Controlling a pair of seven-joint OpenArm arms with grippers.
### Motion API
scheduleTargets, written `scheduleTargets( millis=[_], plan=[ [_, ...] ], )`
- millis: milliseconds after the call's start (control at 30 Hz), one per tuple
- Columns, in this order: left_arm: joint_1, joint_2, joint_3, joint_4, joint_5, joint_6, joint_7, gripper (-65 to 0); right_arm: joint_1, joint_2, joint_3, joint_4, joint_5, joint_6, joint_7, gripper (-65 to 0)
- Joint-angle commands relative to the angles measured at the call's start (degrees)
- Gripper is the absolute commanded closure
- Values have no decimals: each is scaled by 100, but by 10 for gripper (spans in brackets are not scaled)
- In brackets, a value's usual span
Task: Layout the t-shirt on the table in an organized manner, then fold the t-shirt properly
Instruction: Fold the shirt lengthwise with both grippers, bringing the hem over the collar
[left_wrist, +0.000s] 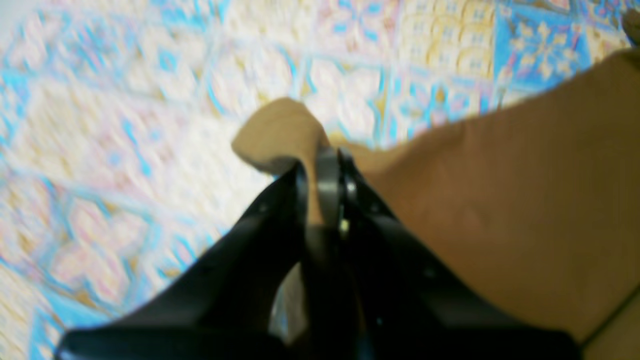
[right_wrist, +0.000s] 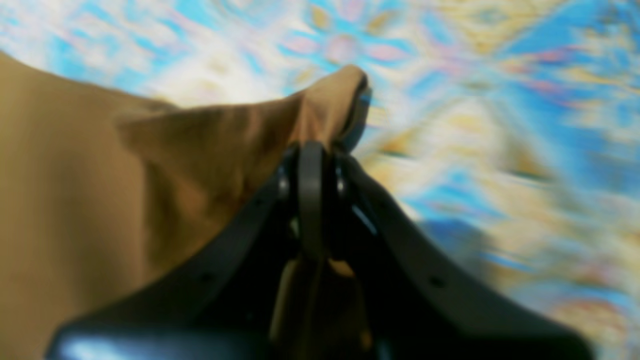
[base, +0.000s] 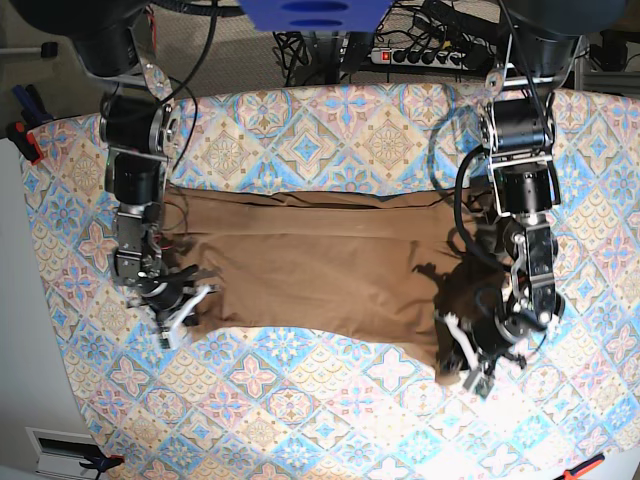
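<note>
garments: 1, the t-shirt (base: 320, 270), plain tan-brown, stretched wide across the middle of the table (base: 330, 140)
table: 1, cloth cover in blue/pink/cream tile pattern
arms: 2, one at each end of the shirt
left gripper (left_wrist: 327, 155): jaws pressed together, pinching a shirt corner that pokes out past the tips
right gripper (right_wrist: 312, 150): jaws pressed together, pinching a bunched shirt corner, fabric lifted off the cloth
wrist views: blurred
writing/labels: none readable
power strip (base: 420, 55): 1, beyond the side table edge

Tan-brown t-shirt (base: 320, 265) lies stretched wide across the patterned table (base: 330, 135).
</note>
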Motion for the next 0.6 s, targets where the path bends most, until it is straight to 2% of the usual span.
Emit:
scheduleTargets(
  millis=[0,100,233,333,567],
  plan=[
    [-225,-48,-11,119,-104,12,-175,0,66,79,30,403,126,49,130,0],
    [-278,-21,7,119,151,12,-175,0,-461,70,189,1212,126,49,-160,0],
    [-251,-12,323,119,678,12,-175,0,-602,70,619,2258,126,49,-468,0],
    [-84,-12,367,294,766,12,-193,0,-743,70,690,2742,126,49,-661,0],
    [285,-48,358,892,775,12,-193,0,-1314,44,699,3489,143,49,-696,0]
  ],
)
